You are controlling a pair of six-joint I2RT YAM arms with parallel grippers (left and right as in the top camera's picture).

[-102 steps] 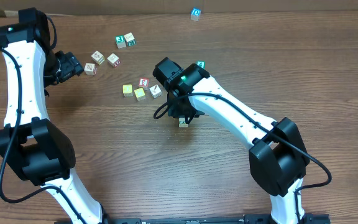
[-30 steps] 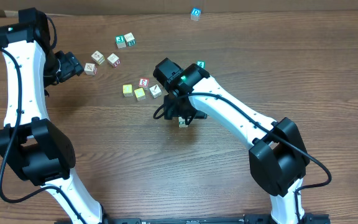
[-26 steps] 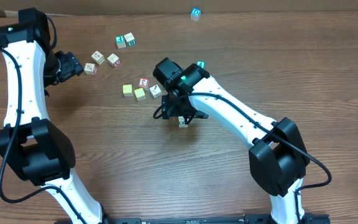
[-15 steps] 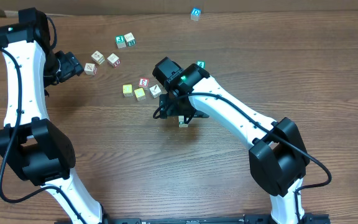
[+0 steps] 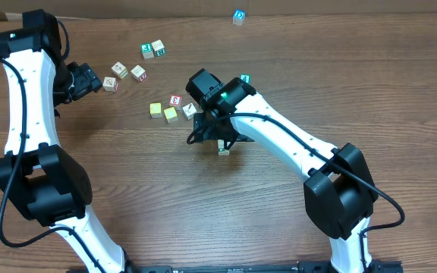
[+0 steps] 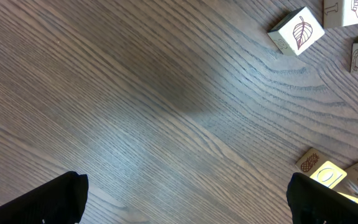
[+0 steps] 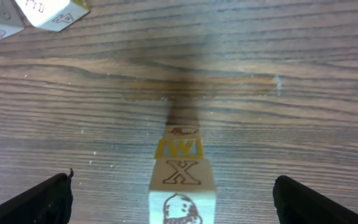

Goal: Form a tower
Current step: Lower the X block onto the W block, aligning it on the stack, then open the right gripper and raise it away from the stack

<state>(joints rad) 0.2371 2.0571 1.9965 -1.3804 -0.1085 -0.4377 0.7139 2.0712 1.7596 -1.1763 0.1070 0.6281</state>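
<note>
Fingers (image 7: 42, 199) of the right gripper (image 7: 176, 205) stand wide apart and hold nothing. Between them stands the tower (image 7: 180, 171), touching neither, near the middle of the table (image 5: 127, 189). At far left, the left gripper (image 6: 194, 202) is wide open too, and empty.

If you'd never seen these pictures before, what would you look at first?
Probably the little tower of wooden cubes in the middle of the overhead view, with the right gripper open around it, its fingers clear of the sides. Next, the loose cubes scattered up and to the left of it.
</note>
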